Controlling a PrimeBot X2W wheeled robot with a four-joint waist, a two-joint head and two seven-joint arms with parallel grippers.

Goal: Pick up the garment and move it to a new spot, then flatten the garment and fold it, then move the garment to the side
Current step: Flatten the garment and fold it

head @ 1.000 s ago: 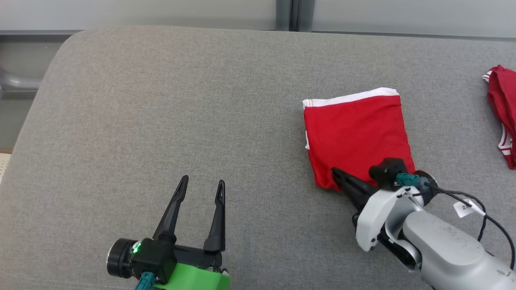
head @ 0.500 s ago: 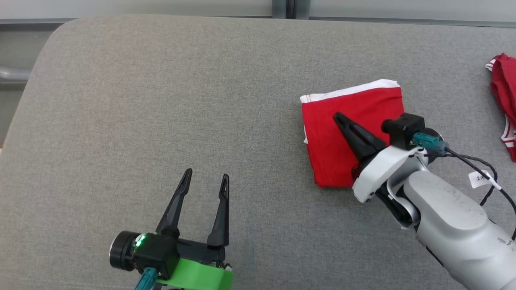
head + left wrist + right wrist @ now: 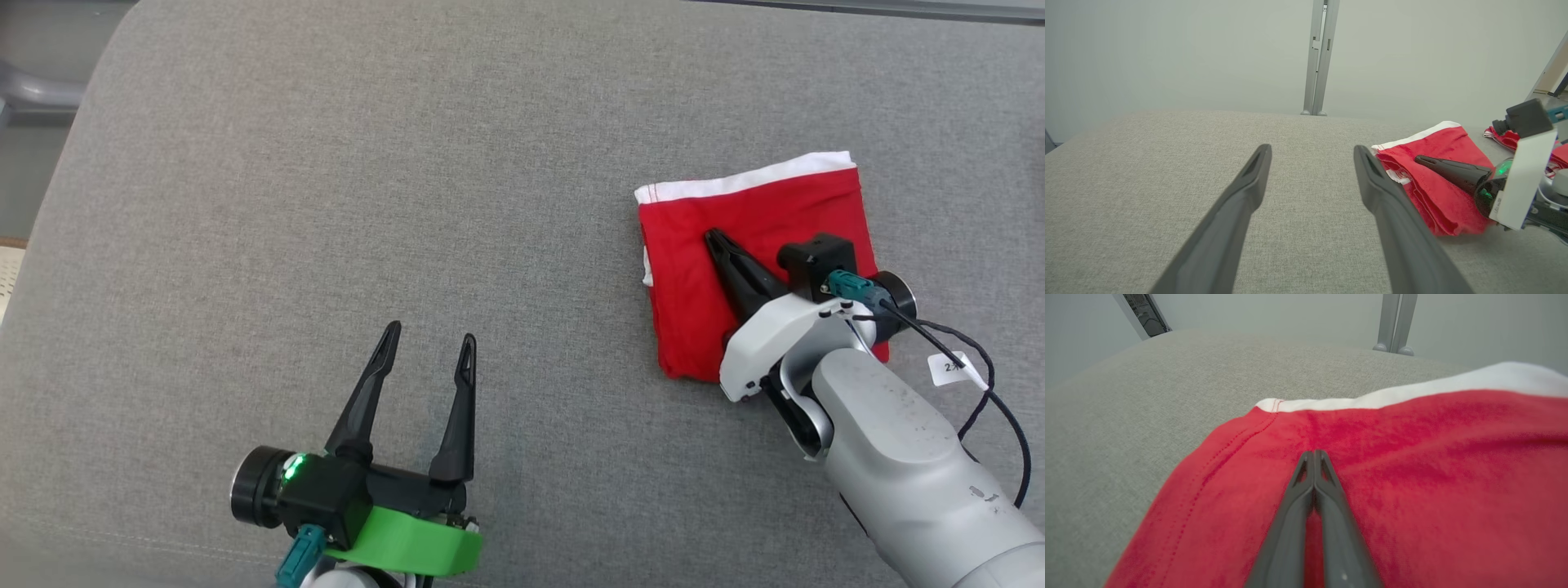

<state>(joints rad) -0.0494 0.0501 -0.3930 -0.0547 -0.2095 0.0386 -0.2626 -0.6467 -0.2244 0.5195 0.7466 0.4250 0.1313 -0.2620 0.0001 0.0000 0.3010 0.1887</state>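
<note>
Folded red garment point(image 3: 775, 220) lying flat, right side of grey fabric surface point(image 3: 326, 204), white band at far edge. Right end effector point(image 3: 713, 237) closed, empty, tips over garment's middle. Left end effector point(image 3: 431, 336) spread open, well apart to left.

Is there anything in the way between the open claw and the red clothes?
No, nothing visible. Only bare grey cushion lies between the left gripper and the folded red garment. The right gripper, shut, lies over the garment's top.
</note>
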